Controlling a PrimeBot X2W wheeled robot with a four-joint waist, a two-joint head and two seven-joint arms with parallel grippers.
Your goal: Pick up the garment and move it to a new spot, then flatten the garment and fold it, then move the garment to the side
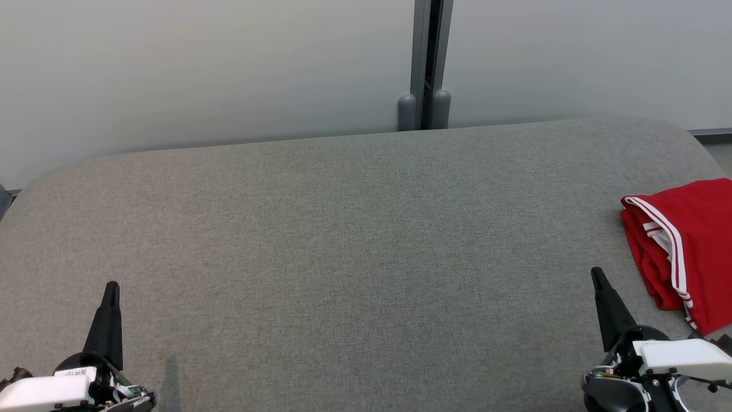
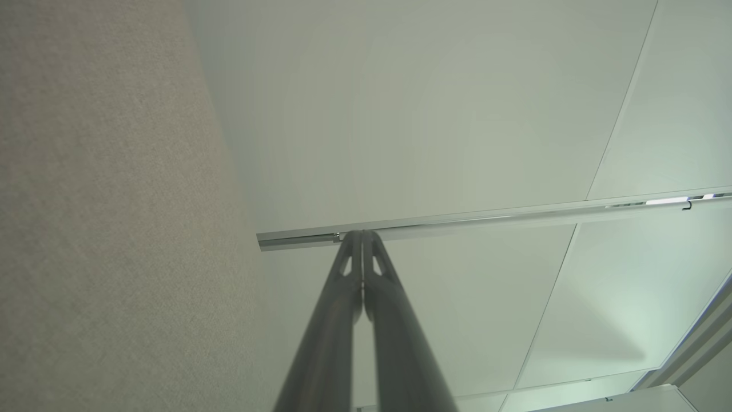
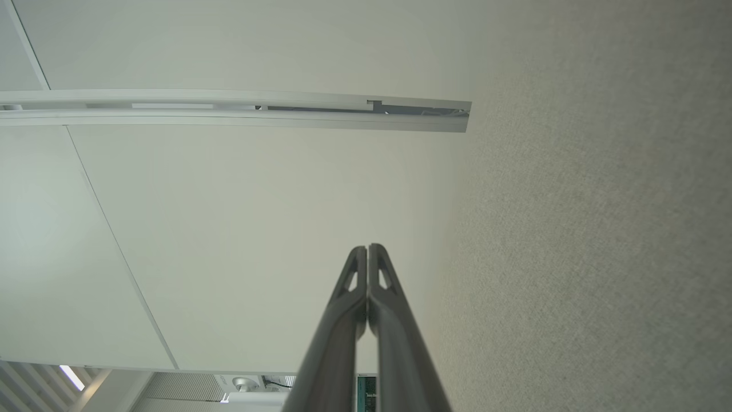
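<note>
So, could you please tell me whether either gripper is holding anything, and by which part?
Nothing is held: the left gripper and the right gripper are both shut and empty, clear of the red garment.

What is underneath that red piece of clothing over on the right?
The red garment lies on the grey fabric surface. Its folded layers hide anything between or beneath them, and its right part runs out of the picture.
</note>
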